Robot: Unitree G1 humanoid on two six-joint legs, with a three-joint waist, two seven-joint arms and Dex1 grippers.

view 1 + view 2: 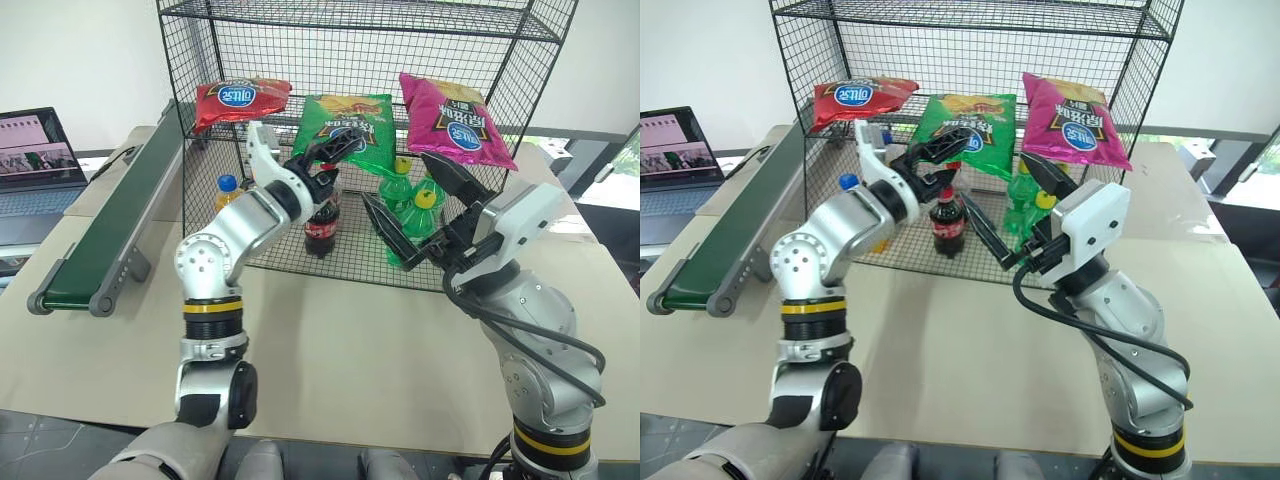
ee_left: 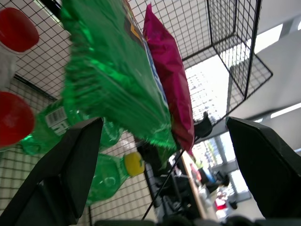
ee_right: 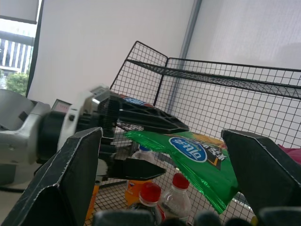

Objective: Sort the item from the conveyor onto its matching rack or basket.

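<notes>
Green and shiny, the chip bag [image 1: 347, 128] lies on a middle shelf of the wire rack [image 1: 470, 30], sloping toward the front, between a red bag [image 1: 240, 100] and a magenta bag [image 1: 455, 120]. The left gripper [image 1: 335, 150] is at the bag's front edge with its fingers spread wide, one above and one below that edge; in the right wrist view a gap shows between fingers and bag, so nothing is held. Just below this gripper stands a cola bottle [image 1: 322, 222] with a red cap, and beyond it green bottles [image 1: 412, 205] with yellow caps. The right gripper [image 1: 410, 205] hangs in front of the rack, below and to the right of the bag, fingers wide apart and empty. Well off to the left gripper's left lies the conveyor [image 1: 115, 215], with a laptop [image 1: 35, 150] past it.
</notes>
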